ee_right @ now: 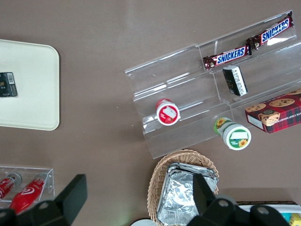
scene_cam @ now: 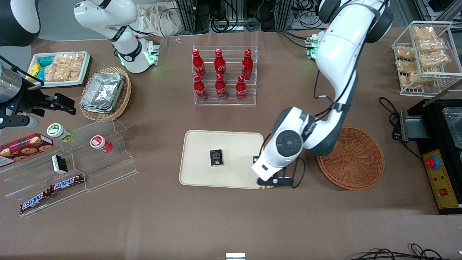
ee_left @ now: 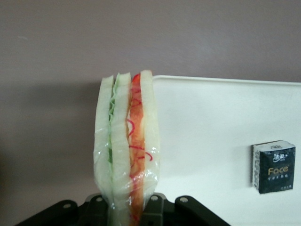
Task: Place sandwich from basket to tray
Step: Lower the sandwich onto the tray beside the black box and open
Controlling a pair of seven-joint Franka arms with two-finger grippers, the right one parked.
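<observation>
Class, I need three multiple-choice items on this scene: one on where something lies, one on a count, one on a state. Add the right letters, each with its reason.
1. Where is the small black box?
A. in the basket
B. on the tray
C. on the bottle rack

2. How many red bottles stand in the clear rack?
A. four
B. six
C. eight

3. What is the left claw doing?
A. hanging open
B. shut on the sandwich
C. shut on a bottle

Answers:
1 B: the box lies on the tray.
2 B: two rows of three.
3 B: the sandwich sits between its fingers at the tray's edge; the basket is empty.
</observation>
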